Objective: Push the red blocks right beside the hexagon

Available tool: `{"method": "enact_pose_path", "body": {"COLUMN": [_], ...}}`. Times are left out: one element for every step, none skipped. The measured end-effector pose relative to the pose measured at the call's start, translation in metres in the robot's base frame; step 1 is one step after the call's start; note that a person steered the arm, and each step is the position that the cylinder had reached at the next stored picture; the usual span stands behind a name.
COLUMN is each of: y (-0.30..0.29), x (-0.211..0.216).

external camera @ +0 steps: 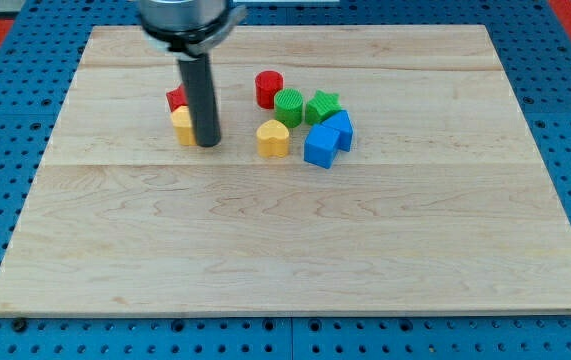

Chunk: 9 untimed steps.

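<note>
My tip rests on the wooden board at the upper left. A yellow block, possibly the hexagon, touches the rod's left side. A red block, shape unclear, sits just above the yellow one and is partly hidden by the rod. A red cylinder stands apart, to the right of the rod, at the top of a cluster.
To the right of the tip, the cluster also holds a green cylinder, a green star, a yellow heart, a blue cube and a second blue block. A blue pegboard surrounds the board.
</note>
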<state>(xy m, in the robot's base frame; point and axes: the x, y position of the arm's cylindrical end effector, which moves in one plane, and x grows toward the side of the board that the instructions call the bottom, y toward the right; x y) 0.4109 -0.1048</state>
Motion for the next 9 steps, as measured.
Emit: {"method": "enact_pose_path", "body": {"y": [0.013,-0.038,-0.12,-0.048,0.053,0.029,-0.032,-0.074,-0.052], "x": [-0.017,-0.03,-0.02,-0.024,-0.042,-0.093,-0.062,-0.038,-0.049]}}
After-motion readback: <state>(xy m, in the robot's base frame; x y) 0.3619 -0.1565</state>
